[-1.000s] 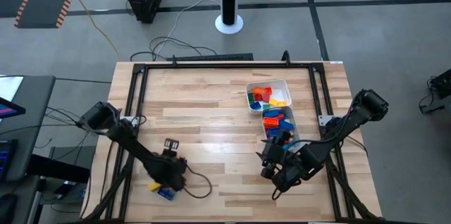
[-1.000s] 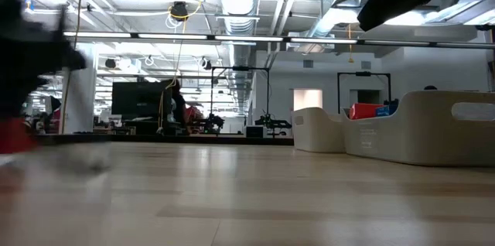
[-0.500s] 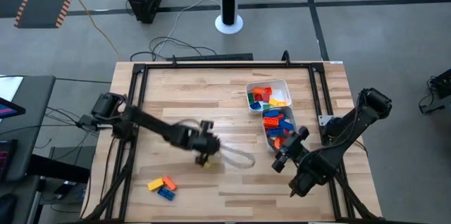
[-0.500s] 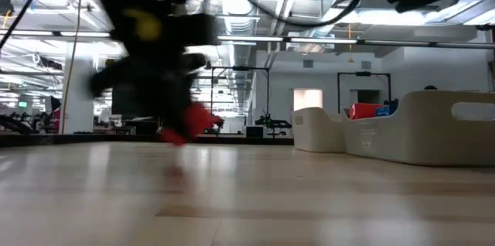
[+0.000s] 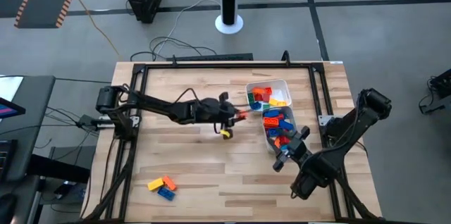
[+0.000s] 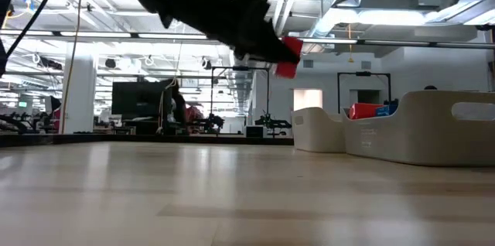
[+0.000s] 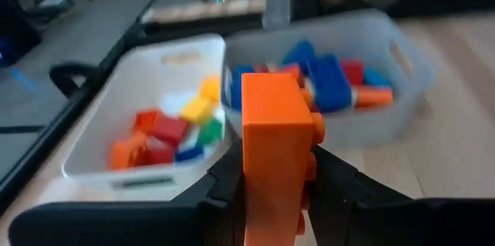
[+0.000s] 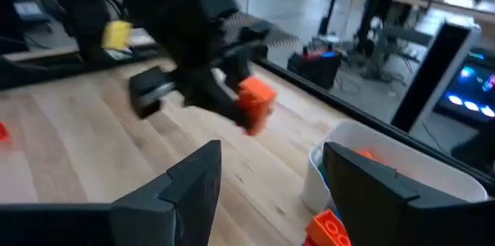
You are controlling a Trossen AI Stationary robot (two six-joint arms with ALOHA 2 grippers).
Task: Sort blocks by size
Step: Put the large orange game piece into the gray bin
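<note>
1. Lower left of the high view: an orange, yellow and blue cluster of loose blocks (image 5: pixel 161 185) lies on the wooden table (image 5: pixel 190 160), well apart from both arms.
2. Lower right: the right gripper (image 5: pixel 290 151) hovers beside the clear tub, fingers spread wide, holding nothing.
3. The clear tub (image 5: pixel 294 127) at right centre holds mixed red, blue and orange blocks.
4. The white tub (image 5: pixel 268 83), touching it farther back, holds red, orange, yellow, green and blue blocks.
5. Centre: the left gripper (image 5: pixel 238 115) is clamped on an orange block (image 5: pixel 242 115), raised just beside the tubs.
6. Change: 0.5 s ago the left gripper was nearer the table's middle; it has moved toward the tubs.
</note>
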